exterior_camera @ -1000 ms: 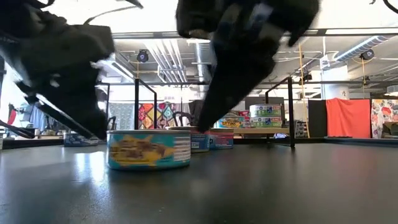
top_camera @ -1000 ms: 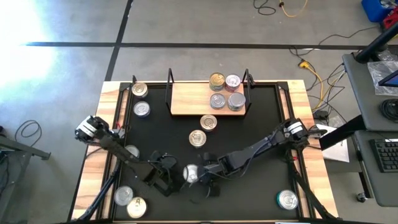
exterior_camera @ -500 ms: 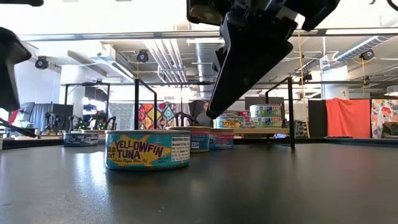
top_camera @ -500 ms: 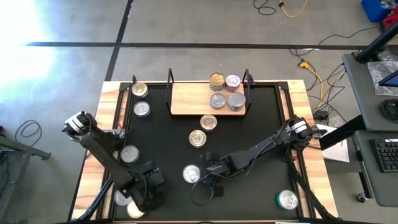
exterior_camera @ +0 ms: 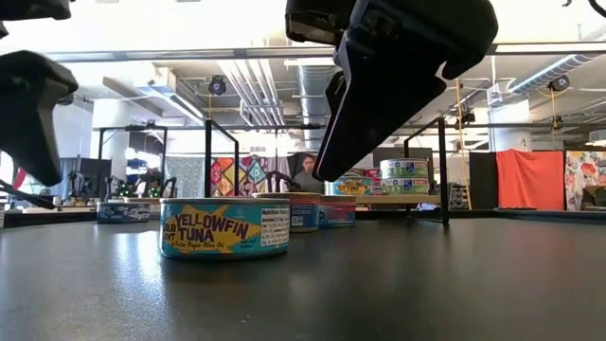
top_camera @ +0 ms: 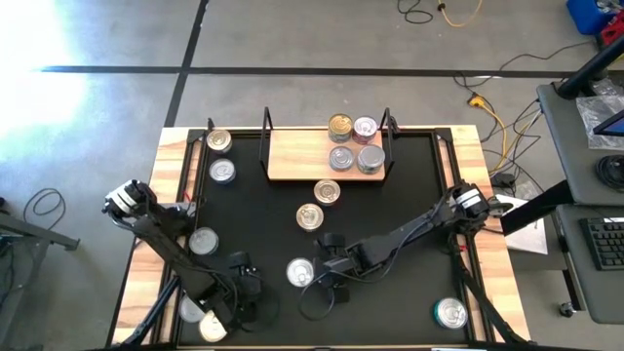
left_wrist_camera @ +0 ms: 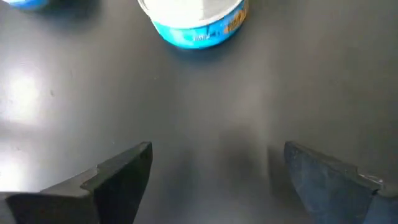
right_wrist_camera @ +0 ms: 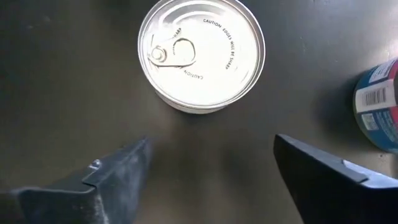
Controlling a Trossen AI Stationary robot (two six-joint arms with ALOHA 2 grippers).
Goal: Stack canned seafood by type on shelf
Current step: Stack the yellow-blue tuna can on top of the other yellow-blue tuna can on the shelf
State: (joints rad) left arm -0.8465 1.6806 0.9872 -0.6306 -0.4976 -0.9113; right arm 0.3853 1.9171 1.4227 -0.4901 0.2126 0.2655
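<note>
A silver-lidded tin point(top_camera: 299, 272) with a blue Yellowfin Tuna label point(exterior_camera: 224, 227) stands on its base on the black table, near the front. My right gripper point(top_camera: 325, 276) hovers open just right of it, the lid point(right_wrist_camera: 201, 53) ahead of its fingers. My left gripper point(top_camera: 244, 292) is open to the tin's left, over bare table, with a blue-labelled tin point(left_wrist_camera: 193, 22) ahead of it. The wooden shelf point(top_camera: 297, 156) at the far edge carries several tins point(top_camera: 353, 144) at its right end.
Loose tins stand at the far left point(top_camera: 218, 140) point(top_camera: 223, 172), in the middle point(top_camera: 328, 192) point(top_camera: 310, 216), at the left point(top_camera: 203, 241), near left corner point(top_camera: 200, 317) and near right corner point(top_camera: 451, 313). The shelf's left half is bare wood. A person point(exterior_camera: 305, 175) sits far behind.
My right gripper has let go of the tuna tin and drawn slightly up and back; the tin stands on the table. My left gripper has swung away from the tin toward the near left corner, rolling its wrist, and stays open.
</note>
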